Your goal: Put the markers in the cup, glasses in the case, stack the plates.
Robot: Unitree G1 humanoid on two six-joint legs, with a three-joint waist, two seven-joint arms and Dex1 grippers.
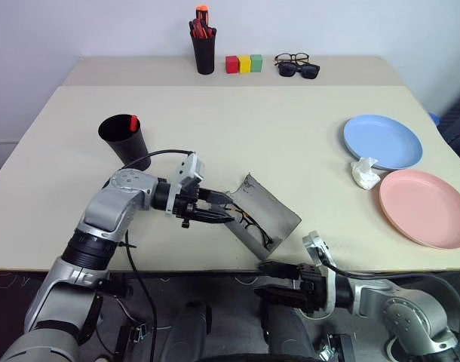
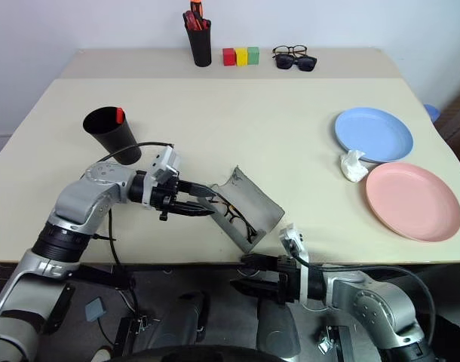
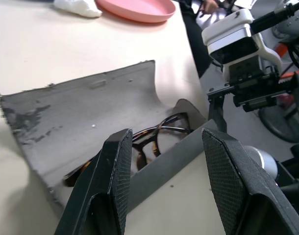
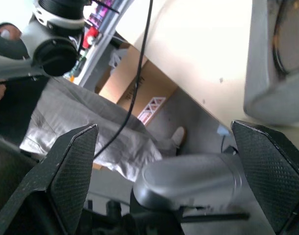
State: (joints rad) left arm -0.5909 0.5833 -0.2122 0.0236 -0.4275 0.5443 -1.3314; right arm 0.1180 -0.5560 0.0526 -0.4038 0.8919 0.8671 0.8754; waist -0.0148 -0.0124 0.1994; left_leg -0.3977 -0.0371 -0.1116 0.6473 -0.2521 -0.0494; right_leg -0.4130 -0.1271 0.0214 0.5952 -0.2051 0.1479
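Observation:
The grey case (image 1: pixel 274 205) lies open near the table's front edge, with the glasses (image 3: pixel 165 120) inside it. My left gripper (image 1: pixel 224 217) is open at the case's left end, fingers pointing along it and nothing between them. Below the front edge, my right gripper (image 1: pixel 265 279) is open and empty. A marker's red cap (image 1: pixel 133 121) pokes out of the black cup (image 1: pixel 124 142) at the left. On the right the light blue plate (image 1: pixel 382 141) and the pink plate (image 1: pixel 424 208) lie side by side, not stacked.
A crumpled white tissue (image 1: pixel 364 173) sits between the plates. At the back stand a black holder with red and orange pens (image 1: pixel 203 44), three coloured blocks (image 1: pixel 243 64), clear spectacles (image 1: pixel 292 57) and dark sunglasses (image 1: pixel 300 71).

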